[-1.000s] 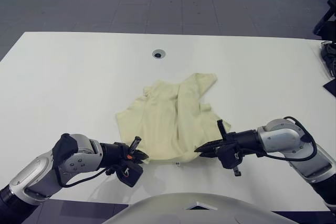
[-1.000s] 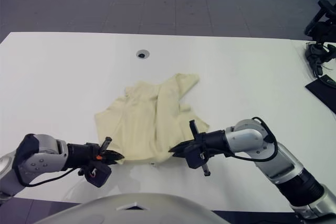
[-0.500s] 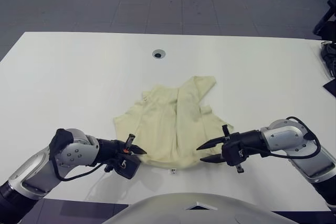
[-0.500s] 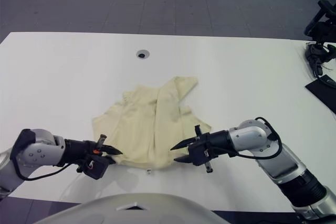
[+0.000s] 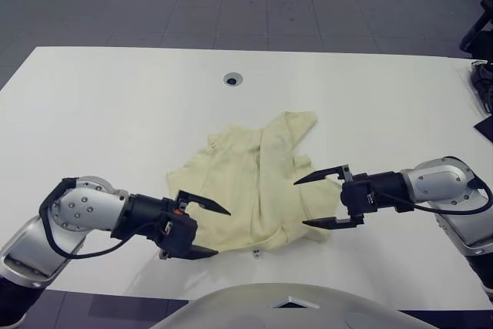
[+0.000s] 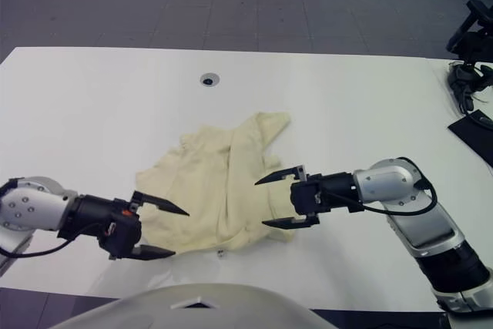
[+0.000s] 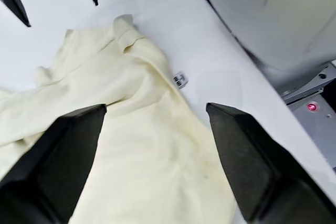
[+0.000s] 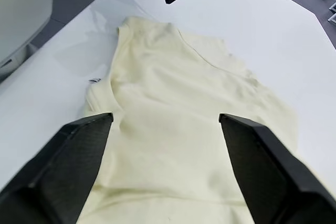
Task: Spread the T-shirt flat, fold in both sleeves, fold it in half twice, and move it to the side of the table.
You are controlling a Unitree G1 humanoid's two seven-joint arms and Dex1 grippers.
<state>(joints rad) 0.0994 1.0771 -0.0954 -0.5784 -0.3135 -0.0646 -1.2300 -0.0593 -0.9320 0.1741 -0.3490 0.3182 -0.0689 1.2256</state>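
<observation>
A pale yellow T-shirt (image 5: 254, 182) lies crumpled near the front middle of the white table (image 5: 100, 105), with a sleeve bunched toward the far right and a small tag at its near hem. My left gripper (image 5: 208, 230) hovers at the shirt's near left corner, open, nothing between its fingers. At the near right edge of the shirt, my right gripper (image 5: 312, 201) also stands open and empty. Both wrist views look down on the T-shirt (image 7: 121, 129) (image 8: 178, 129) between dark fingers (image 7: 58, 156) (image 8: 68, 171).
A round cable hole (image 5: 232, 78) sits in the table beyond the shirt. Dark equipment (image 6: 466, 75) lies at the table's far right edge. Bare table surface extends to the left, right and far side of the shirt.
Both grippers have opened, let go of the shirt's near hem and lifted slightly. The hem has dropped back onto the table in folds.
</observation>
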